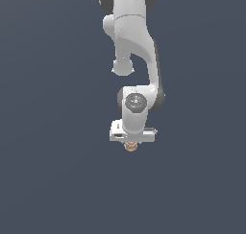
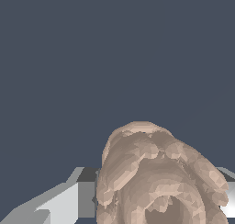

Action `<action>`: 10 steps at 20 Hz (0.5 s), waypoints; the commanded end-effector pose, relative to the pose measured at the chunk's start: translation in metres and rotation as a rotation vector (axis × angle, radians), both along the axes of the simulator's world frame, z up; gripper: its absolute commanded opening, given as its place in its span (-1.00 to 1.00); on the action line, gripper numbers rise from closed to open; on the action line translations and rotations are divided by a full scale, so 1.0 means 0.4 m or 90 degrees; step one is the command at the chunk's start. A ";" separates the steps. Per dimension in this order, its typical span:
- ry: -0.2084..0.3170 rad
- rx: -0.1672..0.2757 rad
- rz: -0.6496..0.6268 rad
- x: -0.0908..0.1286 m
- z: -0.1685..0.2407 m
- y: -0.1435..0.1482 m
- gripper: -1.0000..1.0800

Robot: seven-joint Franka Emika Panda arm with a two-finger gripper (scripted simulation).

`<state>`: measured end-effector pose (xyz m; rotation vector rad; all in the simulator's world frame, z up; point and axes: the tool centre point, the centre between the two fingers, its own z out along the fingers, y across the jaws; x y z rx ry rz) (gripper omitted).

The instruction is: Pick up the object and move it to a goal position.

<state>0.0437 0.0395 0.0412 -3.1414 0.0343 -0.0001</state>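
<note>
While the white arm point(image 1: 134, 60) hangs straight down over the plain dark grey floor point(image 1: 48, 180), the gripper point(image 1: 130, 143) sits right on top of the object point(image 1: 130, 146). No counter edge or corner shows to place it by. Only a small tan bit of the lumpy object peeks out under the white gripper. Close up, the bumpy object point(image 2: 156, 177) fills the space between the grey fingers point(image 2: 69, 200), so the gripper looks closed around it
</note>
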 end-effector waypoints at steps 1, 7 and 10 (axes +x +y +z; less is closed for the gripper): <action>0.000 0.000 0.000 0.000 -0.001 0.000 -1.00; 0.000 0.000 0.000 -0.009 0.017 0.008 -1.00; 0.000 0.000 0.000 -0.021 0.040 0.018 -1.00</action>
